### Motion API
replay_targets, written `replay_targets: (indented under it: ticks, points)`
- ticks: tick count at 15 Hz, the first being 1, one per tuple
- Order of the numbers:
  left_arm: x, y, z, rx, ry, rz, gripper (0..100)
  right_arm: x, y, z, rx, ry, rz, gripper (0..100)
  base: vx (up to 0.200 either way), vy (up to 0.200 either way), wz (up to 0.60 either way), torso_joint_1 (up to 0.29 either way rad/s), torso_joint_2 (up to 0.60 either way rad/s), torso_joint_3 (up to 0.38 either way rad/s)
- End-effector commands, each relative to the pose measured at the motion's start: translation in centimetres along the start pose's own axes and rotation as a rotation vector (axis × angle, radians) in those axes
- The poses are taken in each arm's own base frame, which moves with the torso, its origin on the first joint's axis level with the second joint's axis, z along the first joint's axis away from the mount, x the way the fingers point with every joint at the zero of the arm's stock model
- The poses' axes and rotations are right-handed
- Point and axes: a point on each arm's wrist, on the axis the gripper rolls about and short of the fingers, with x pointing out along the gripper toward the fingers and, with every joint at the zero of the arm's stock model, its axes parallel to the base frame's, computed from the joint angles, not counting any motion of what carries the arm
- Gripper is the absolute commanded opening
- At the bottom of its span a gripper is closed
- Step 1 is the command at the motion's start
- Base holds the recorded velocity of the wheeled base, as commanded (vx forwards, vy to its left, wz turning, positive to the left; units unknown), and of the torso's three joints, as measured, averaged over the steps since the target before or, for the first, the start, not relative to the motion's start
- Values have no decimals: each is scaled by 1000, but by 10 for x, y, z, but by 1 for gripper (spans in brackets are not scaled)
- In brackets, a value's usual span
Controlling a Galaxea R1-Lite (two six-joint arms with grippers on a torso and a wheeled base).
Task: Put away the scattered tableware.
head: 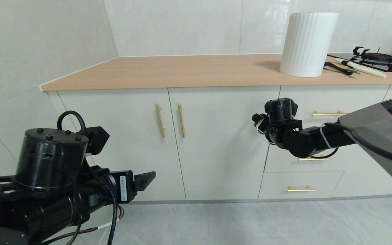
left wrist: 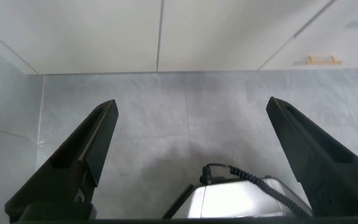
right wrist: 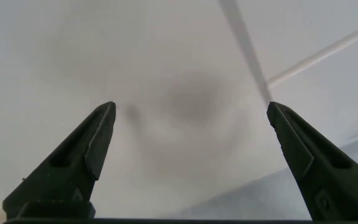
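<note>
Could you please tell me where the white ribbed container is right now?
In the head view the white ribbed container stands upright on the wooden countertop, on the robot's right, with scattered utensils lying beside it toward the gas hob.

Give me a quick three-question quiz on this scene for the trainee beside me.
1. True or false: the right gripper holds a utensil.
2. The white ribbed container stands on: A the floor, B the countertop, C an open drawer.
3. Fill in: the utensils lie between the container and the ____.
Key: 1 false, its jaws are open and empty; 2 B; 3 stove.
</note>
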Motion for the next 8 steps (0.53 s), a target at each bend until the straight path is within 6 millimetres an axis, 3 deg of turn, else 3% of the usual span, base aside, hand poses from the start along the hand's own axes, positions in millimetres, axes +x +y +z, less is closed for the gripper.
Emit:
replay_targets:
  ticks: [1,4,7,8]
  points:
    - [-12,4,4,-2,-37,-12,100,-117,15,99,56,-128,145,100,0,0,0,0,0,0]
    - [-45,17,3,90,-129,-33,100,-203,-20,125,-47,-184,158,100,0,0,0,0,0,0]
    - [-91,37,7,68,-291,-29,100,-278,-81,120,-152,-237,148,100,0,0,0,0,0,0]
    - [-97,41,3,62,-303,-20,100,-290,-94,119,-164,-259,133,100,0,0,0,0,0,0]
